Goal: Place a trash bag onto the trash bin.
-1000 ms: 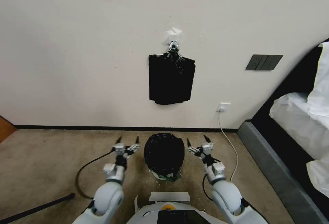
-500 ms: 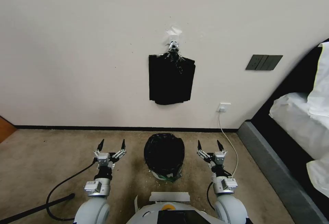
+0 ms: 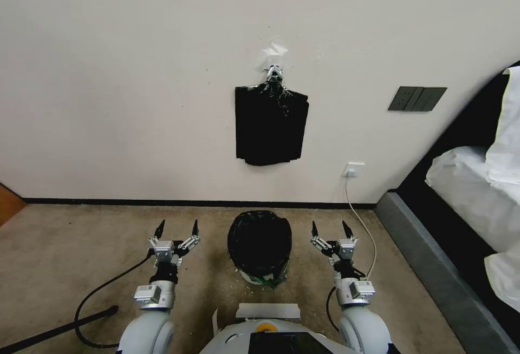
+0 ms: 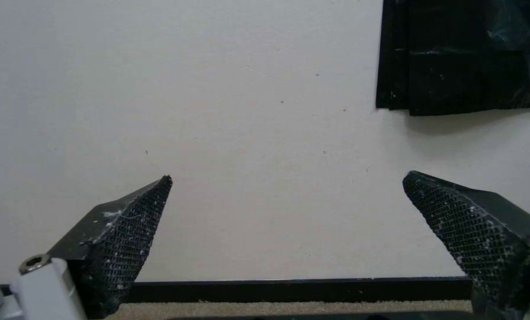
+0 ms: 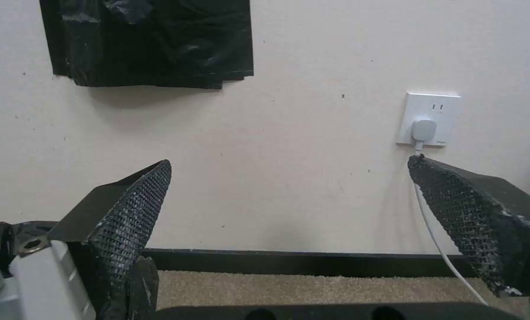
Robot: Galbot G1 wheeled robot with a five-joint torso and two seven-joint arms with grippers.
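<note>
A black trash bag (image 3: 259, 241) covers the mouth of the cream trash bin (image 3: 254, 277), which stands on the carpet near the wall's baseboard. The left gripper (image 3: 176, 229) and right gripper (image 3: 329, 229) have drawn back from the bin's rim over the last second and now hover apart on either side, fingers spread wide and empty. The bag looks fitted, so the job seems done. A stack of spare bags (image 3: 271, 124) hangs on the wall above.
</note>
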